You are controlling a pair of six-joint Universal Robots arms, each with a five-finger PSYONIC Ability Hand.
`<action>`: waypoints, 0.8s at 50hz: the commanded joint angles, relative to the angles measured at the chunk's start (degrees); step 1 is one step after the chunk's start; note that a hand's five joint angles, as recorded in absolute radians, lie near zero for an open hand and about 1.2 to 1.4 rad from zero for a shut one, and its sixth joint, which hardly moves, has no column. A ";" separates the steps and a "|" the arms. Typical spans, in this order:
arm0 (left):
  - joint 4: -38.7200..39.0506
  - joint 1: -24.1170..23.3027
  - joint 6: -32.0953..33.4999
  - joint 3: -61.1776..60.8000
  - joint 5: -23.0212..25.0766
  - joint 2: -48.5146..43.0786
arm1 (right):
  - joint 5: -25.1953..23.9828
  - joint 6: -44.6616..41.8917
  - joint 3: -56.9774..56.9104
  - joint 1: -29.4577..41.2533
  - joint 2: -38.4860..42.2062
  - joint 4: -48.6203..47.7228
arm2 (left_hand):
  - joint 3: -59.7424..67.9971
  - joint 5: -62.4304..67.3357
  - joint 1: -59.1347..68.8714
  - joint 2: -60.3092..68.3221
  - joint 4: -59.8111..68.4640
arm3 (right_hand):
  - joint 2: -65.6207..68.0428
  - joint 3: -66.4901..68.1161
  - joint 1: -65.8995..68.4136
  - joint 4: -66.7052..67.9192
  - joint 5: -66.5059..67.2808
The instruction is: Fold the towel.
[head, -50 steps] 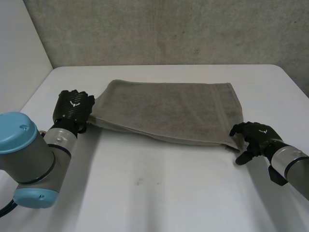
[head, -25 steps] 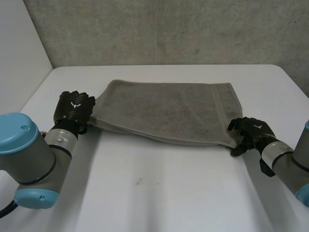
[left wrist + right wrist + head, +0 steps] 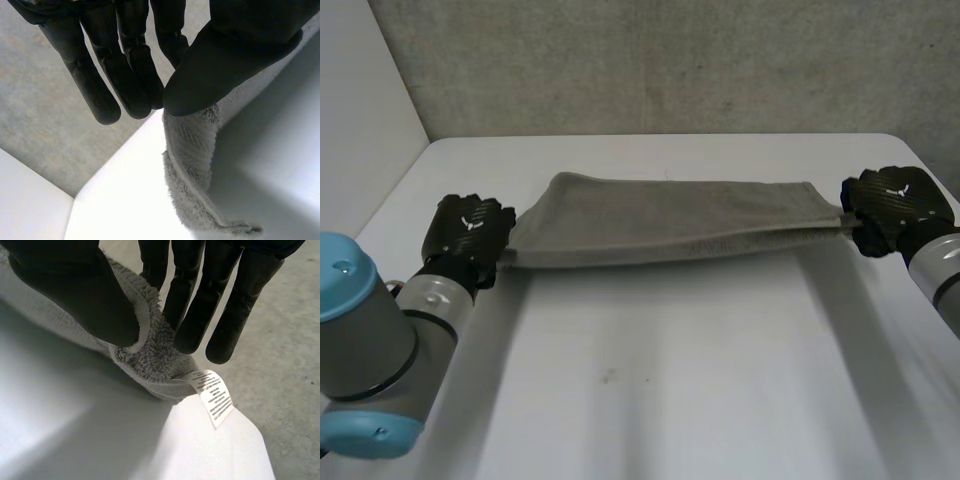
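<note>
A grey towel (image 3: 660,220) hangs stretched between my two hands above the white table (image 3: 670,380), its far edge still resting on the table. My left hand (image 3: 470,232) pinches the towel's left end; in the left wrist view the thumb (image 3: 225,65) presses the cloth (image 3: 192,165) against the fingers. My right hand (image 3: 892,205) holds the right end. In the right wrist view its thumb (image 3: 75,290) and fingers clamp a bunched corner of the towel (image 3: 155,355), with a white care label (image 3: 212,395) hanging below it.
A grey concrete wall (image 3: 670,60) stands behind the table. The table's left edge meets a white panel (image 3: 360,110). A small dark mark (image 3: 608,377) lies on the tabletop near the front.
My right hand closed on the towel's near right corner, then lifted it up and away to the right. The towel went from being held up only at its left corner to hanging taut between both hands.
</note>
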 commanded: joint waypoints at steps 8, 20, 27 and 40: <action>-30.52 -0.12 0.13 -4.23 0.45 10.26 | -0.33 -33.45 -0.90 -3.42 -2.13 39.28 | 10.24 10.82 10.86 10.13 10.22 | 13.02 12.16 24.81 11.68 13.85; -30.20 -0.21 6.36 -7.68 1.16 10.54 | -0.50 -40.33 1.75 -4.14 1.02 42.83 | 10.24 10.82 10.86 10.13 10.22 | 13.02 12.16 24.81 11.68 13.85; -24.39 -0.12 9.89 2.88 1.34 -0.80 | 0.11 -34.29 -8.16 -0.99 7.96 36.16 | 10.24 10.82 10.86 10.13 10.22 | 13.02 12.16 24.81 11.68 13.85; -8.34 -0.29 15.16 50.80 1.07 -14.16 | 8.11 -15.72 -44.23 6.24 12.98 9.95 | 10.24 10.82 10.86 10.13 10.22 | 13.02 12.16 24.81 11.68 13.85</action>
